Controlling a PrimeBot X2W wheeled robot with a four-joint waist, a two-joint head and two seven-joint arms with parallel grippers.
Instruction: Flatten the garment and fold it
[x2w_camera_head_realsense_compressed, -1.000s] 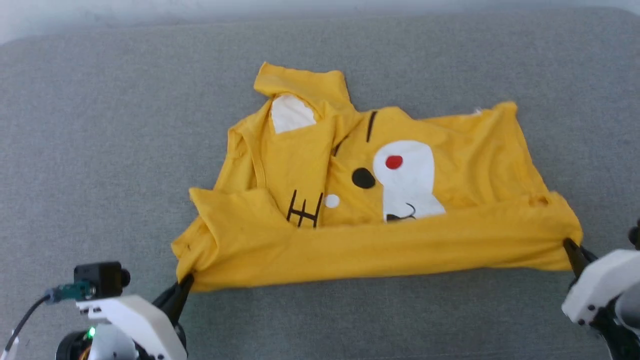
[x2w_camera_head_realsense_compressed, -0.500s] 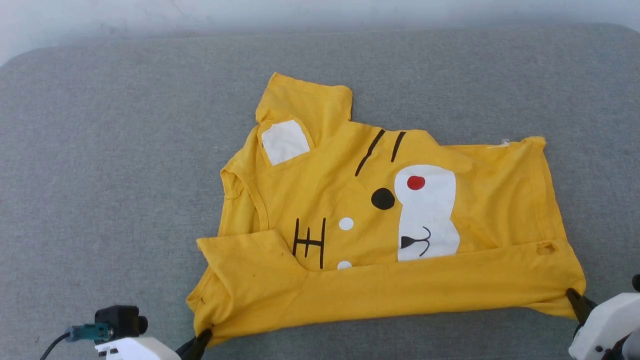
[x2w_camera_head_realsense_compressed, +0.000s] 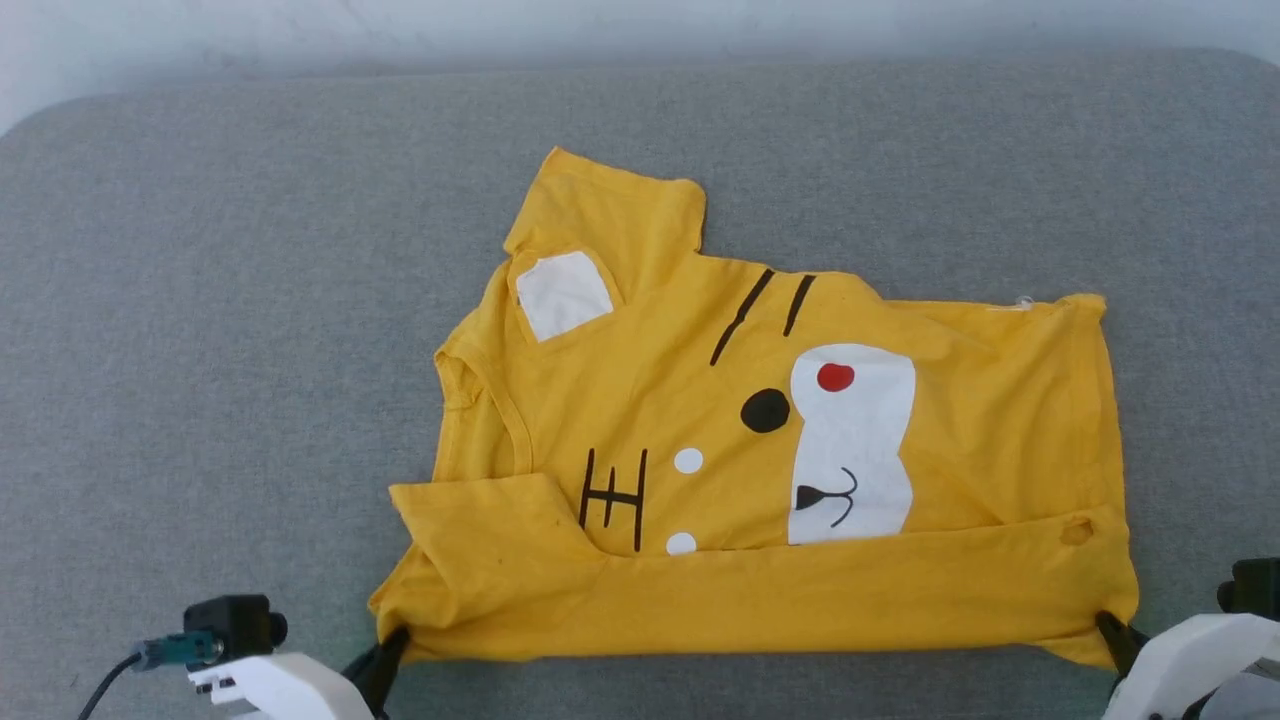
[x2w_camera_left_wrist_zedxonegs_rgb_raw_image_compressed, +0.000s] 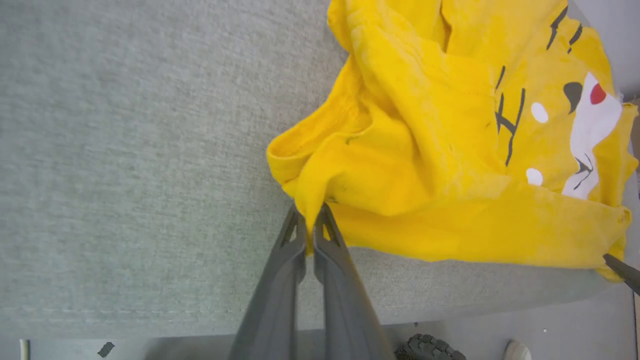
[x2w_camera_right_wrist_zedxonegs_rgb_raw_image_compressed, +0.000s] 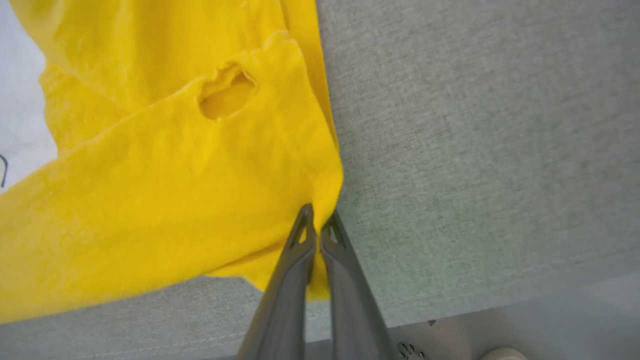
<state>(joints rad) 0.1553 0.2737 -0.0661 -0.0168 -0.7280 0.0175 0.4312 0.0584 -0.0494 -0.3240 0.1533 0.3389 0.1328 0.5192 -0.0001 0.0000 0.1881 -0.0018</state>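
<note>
Pinching the shirt (x2w_camera_head_realsense_compressed: 760, 450) by its two near corners in the head view: left gripper (x2w_camera_head_realsense_compressed: 392, 640) is clamping the near-left corner and right gripper (x2w_camera_head_realsense_compressed: 1108, 625) the near-right one, both closed tight on cloth. Shirt is lying mid-pad (x2w_camera_head_realsense_compressed: 200, 350), print up. Versus a second ago, the far-left bunching is gone, the stripes (x2w_camera_head_realsense_compressed: 760, 305) and ear patch (x2w_camera_head_realsense_compressed: 562, 293) are showing in full, and the body is lying smoother. The view has shifted too, so the camera has moved. Judging from this, the pull toward near is working and flattening is nearly done. But a near band (x2w_camera_head_realsense_compressed: 800, 600) is still lying over the print's bottom, and the near-left sleeve (x2w_camera_head_realsense_compressed: 480, 530) is doubled. Folding not begun. Bare pad is lying left, right and far; the near side is getting tight.

Left wrist view: left gripper (x2w_camera_left_wrist_zedxonegs_rgb_raw_image_compressed: 311, 212) is biting a bunched corner of shirt (x2w_camera_left_wrist_zedxonegs_rgb_raw_image_compressed: 425, 165). The pad's near edge is sitting just behind the fingers, with floor (x2w_camera_left_wrist_zedxonegs_rgb_raw_image_compressed: 550, 325) beyond.

Right wrist view: right gripper (x2w_camera_right_wrist_zedxonegs_rgb_raw_image_compressed: 317, 215) is gripping the shirt (x2w_camera_right_wrist_zedxonegs_rgb_raw_image_compressed: 150, 200) corner below a small hole (x2w_camera_right_wrist_zedxonegs_rgb_raw_image_compressed: 227, 95). The pad edge is running close behind, so there's little room for more pulling.
</note>
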